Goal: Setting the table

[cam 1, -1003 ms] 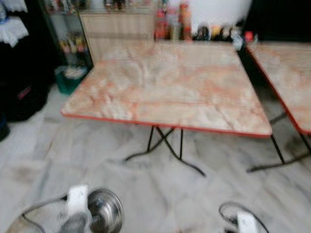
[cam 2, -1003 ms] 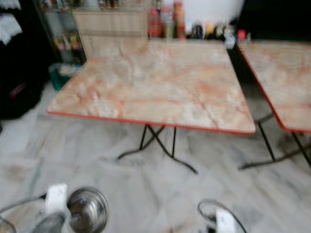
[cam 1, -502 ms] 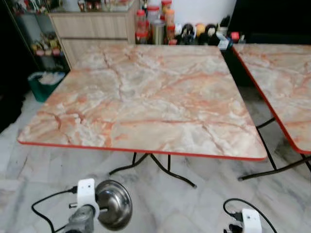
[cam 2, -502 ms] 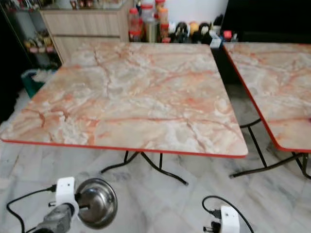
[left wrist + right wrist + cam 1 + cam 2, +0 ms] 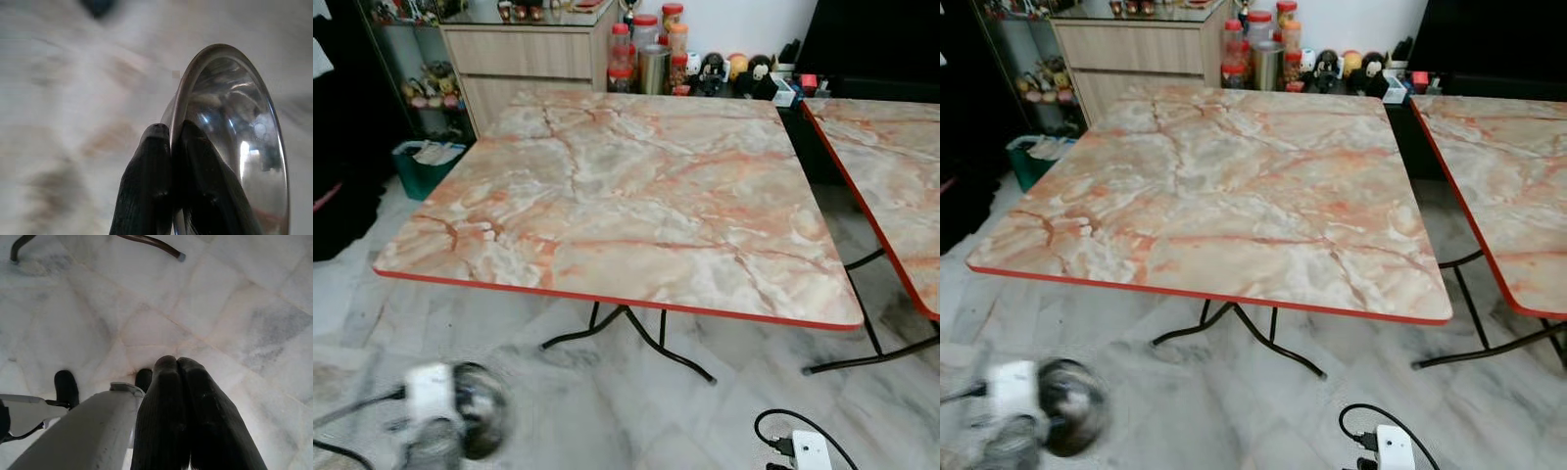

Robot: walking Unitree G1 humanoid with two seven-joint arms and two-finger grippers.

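a grey-veined white marble floor (image 5: 607,411) spreads under everything, and on it stands a square folding table (image 5: 636,196) with an orange-pink marbled top, a red edge and crossed black legs; its top is bare. a second table (image 5: 891,166) of the same pattern stands just beside it on the robot's right, cut by the frame. behind them a wooden cabinet (image 5: 524,59) sits against the wall, with red-lidded jars (image 5: 651,44) and small figurines (image 5: 734,69) lined on a raised surface next to it, a green bin (image 5: 426,166) to the left, and dark shelving beyond. low on the left, the left gripper (image 5: 171,147) pinches the rim of a steel bowl (image 5: 234,142) between its two black fingers, one outside the wall and one inside; the bowl is round, polished and mirror-bright, held on edge above the floor, short of the table's near edge. in the head views the bowl (image 5: 480,421) and the white wrist block are smeared by blur. the right gripper (image 5: 178,396) hangs over the floor tiles with its fingers pressed together, holding nothing. compared with half a second ago, the whole view has shifted so the table sits a little further right and farther off, and the bowl, sharp then, is now blurred and lower in the frame.
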